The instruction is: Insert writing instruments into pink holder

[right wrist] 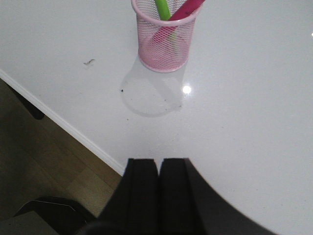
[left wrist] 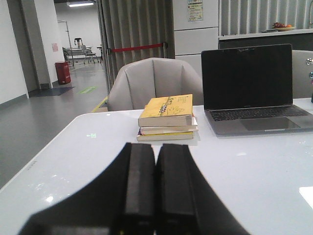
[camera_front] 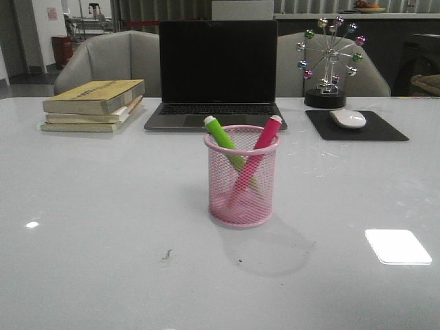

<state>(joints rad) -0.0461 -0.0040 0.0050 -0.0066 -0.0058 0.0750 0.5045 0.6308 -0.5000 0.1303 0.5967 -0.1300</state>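
Status: both markers stand inside the cup (camera_front: pixel 242 180), which sits upright on the table (camera_front: pixel 103 240) in front of the laptop (camera_front: pixel 216 72). The green marker (camera_front: pixel 223 139) leans toward the robot's left with its pale end above the rim. The pink marker (camera_front: pixel 263 143) leans toward the right, pale end likewise above the rim. Their long axes cross inside the mesh, lower ends resting near the base.

Left gripper (left wrist: pixel 155 191): fingers pressed together, holding nothing. It faces the books (left wrist: pixel 167 117) and the laptop; the cup is not in its view.

Right gripper (right wrist: pixel 158 188): fingers pressed together, holding nothing. It sits above the near table edge, well apart from the cup, which lies ahead of it and slightly to one side in the wrist view.

Judgement: the insertion appears complete. No marker remains on the table in any view. The right arm is the nearer to the cup; if any correction were required, it would reach forward from the table edge. No grasp is in hand.
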